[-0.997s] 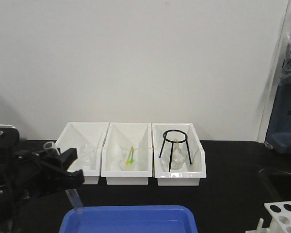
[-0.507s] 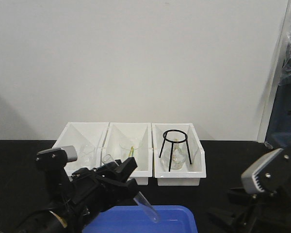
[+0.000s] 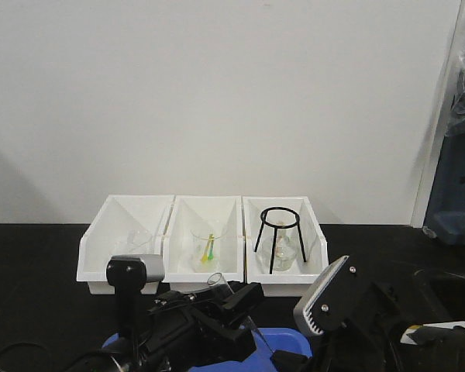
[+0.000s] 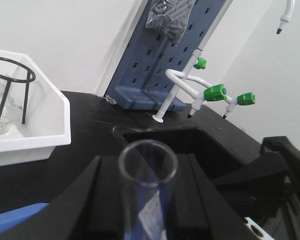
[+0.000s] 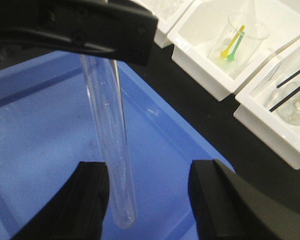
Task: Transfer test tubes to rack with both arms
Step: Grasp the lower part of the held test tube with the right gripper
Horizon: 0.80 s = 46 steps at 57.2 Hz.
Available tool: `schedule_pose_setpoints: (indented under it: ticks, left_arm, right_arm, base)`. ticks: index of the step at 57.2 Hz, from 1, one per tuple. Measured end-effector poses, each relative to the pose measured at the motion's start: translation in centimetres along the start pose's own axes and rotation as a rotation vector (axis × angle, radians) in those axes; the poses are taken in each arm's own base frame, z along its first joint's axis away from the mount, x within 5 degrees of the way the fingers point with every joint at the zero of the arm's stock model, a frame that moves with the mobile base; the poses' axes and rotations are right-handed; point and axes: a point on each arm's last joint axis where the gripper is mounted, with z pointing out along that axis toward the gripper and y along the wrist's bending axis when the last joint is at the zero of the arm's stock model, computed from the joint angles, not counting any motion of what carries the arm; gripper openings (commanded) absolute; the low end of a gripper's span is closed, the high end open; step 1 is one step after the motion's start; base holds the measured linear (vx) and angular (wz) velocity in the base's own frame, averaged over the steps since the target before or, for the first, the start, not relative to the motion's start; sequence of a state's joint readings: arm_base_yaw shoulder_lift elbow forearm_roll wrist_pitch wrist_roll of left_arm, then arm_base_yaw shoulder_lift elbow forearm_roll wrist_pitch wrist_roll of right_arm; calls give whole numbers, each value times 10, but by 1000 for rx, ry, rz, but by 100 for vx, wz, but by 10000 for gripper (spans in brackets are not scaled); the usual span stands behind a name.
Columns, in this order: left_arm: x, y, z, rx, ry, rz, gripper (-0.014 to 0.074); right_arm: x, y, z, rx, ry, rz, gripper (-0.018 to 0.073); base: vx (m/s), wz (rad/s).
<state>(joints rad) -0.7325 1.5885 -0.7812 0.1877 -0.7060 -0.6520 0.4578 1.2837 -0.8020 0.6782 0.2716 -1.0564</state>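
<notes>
1. The left hand (image 4: 145,205) is clenched on one test tube (image 4: 147,165). Its black fingers (image 4: 97,200) press both sides just under the open rim.
2. The test tube hangs tilted above the blue tray (image 5: 35,125). The rim is up and toward the tray's far edge, and the rounded end is low over the tray's floor. Whether that end touches the floor cannot be told.
3. The right hand (image 5: 150,200) is released wide above the tray, with its fingers (image 5: 92,205) standing on either side of the tube's lower end. The tube lies just beside one finger and well clear of the other, and neither grips it.
4. A second ago the left arm (image 3: 186,333) was beyond the tray's left corner, with the tube's end just off that edge. Half a second ago the tube's lower end was already over the tray's middle, and now it is still there.
5. The right arm (image 3: 333,298) was not in the front view a second ago, and half a second ago it stood well off the tray's right side. Now its silver-grey block (image 3: 323,298) is at the tray's right end, near the left arm.
6. The rack, seen a second ago past the tray's right corner, is now hidden behind the right arm.
7. Beyond the tray's far edge, the three white bins (image 3: 287,280) sit on the black worktop (image 3: 31,256) as before. The black tripod (image 3: 277,232) and the beaker (image 5: 245,35) are unmoved inside them.
</notes>
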Motion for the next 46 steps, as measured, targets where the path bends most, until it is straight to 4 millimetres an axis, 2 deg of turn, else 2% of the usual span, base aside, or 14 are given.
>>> schedule_pose_setpoints:
  ticks: [8, 20, 33, 46]
  left_arm:
    - [1, 0, 0, 4, 4, 6, -1]
    - [1, 0, 0, 5, 5, 8, -1]
    - [1, 0, 0, 5, 5, 8, -1]
    - [1, 0, 0, 5, 5, 8, -1]
  right_arm:
    - [-1, 6, 7, -26, 8, -4, 433]
    - [-20, 17, 16, -43, -44, -42, 433]
    - [-24, 14, 31, -37, -33, -35, 431]
    - [-24, 13, 35, -29, -32, -30, 394]
  base:
    - [0, 0]
    - [0, 0]
    - [0, 0]
    - [0, 0]
